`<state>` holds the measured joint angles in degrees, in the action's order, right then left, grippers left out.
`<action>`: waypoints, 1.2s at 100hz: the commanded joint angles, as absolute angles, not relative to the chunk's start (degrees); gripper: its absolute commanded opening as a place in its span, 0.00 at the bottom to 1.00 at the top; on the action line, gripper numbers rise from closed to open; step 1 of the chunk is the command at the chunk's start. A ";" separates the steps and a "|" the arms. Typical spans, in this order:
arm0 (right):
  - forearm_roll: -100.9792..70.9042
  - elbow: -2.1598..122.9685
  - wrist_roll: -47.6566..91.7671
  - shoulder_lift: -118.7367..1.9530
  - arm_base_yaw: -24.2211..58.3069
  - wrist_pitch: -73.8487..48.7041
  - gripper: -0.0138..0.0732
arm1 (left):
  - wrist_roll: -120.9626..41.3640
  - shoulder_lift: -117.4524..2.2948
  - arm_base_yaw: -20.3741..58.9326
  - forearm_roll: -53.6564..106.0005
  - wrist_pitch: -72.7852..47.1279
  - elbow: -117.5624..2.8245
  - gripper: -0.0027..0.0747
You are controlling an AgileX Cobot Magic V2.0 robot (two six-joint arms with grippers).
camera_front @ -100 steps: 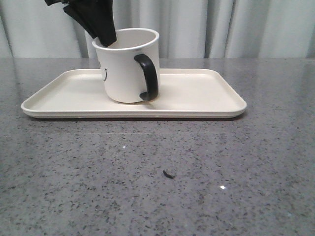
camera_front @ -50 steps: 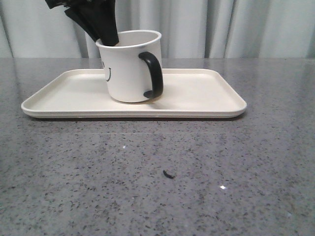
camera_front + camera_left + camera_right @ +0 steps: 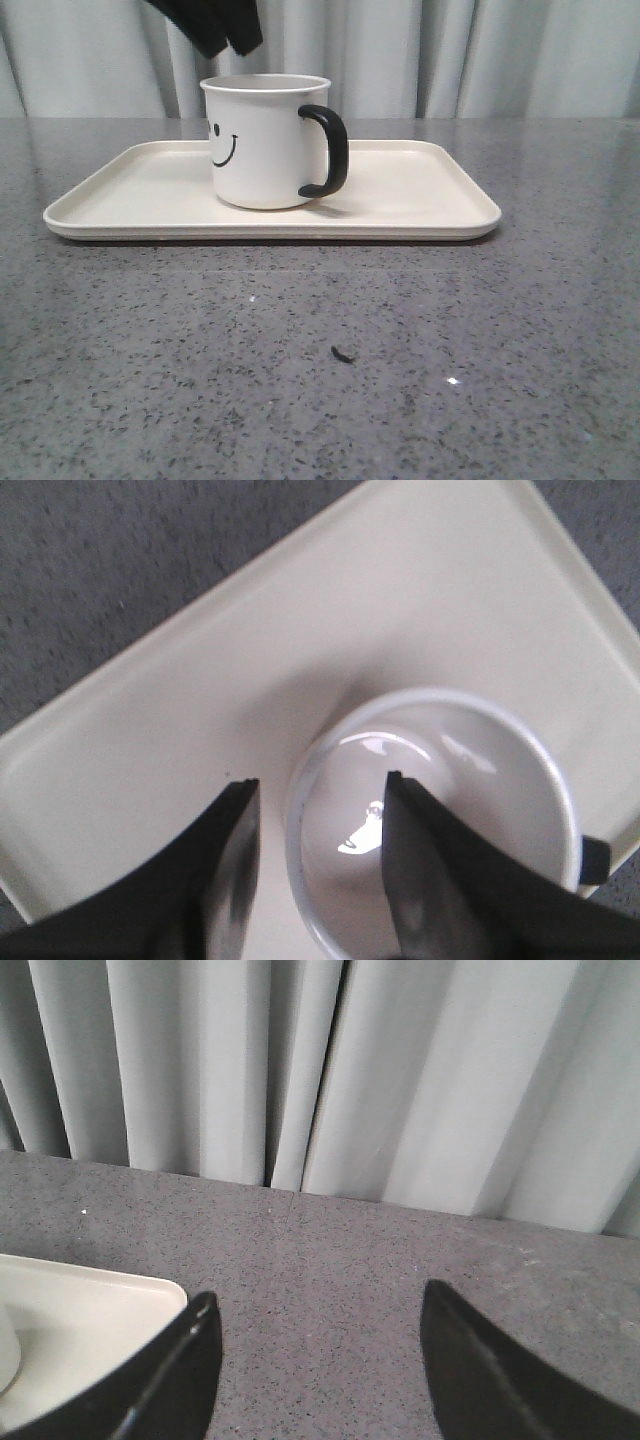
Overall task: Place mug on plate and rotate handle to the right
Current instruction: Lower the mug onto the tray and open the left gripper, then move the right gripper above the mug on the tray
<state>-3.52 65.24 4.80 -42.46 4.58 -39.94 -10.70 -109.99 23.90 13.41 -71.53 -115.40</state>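
The white mug (image 3: 260,145) with a black smiley face stands upright on the cream plate (image 3: 420,200), left of its middle. Its black handle (image 3: 330,150) points to the right. My left gripper (image 3: 222,40) is open and hangs just above the mug's left rim, clear of it. In the left wrist view the left gripper (image 3: 320,785) straddles the rim of the mug (image 3: 470,780) from above, over the plate (image 3: 200,700), without touching. My right gripper (image 3: 315,1310) is open and empty over the bare table, beside the plate's corner (image 3: 90,1310).
The grey speckled table (image 3: 320,350) carries a small dark speck (image 3: 342,354) in front of the plate. Pale curtains (image 3: 480,55) hang behind the table.
My left gripper has let go of the mug's rim and risen above it. The mug has turned, so the handle moved from the front to the right and the smiley face came into view.
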 commanded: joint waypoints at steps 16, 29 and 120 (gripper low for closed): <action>-3.49 67.12 5.30 -42.75 4.72 -35.67 0.67 | -10.70 -102.42 24.13 12.67 -72.49 -124.00 0.42; -3.49 67.12 5.30 -42.75 4.72 -35.45 0.67 | -10.46 -97.86 24.13 7.45 -72.49 -124.03 0.42; -24.27 79.69 19.74 -56.57 9.61 -37.34 0.67 | 7.49 -56.75 24.13 -30.41 -71.55 -88.86 0.01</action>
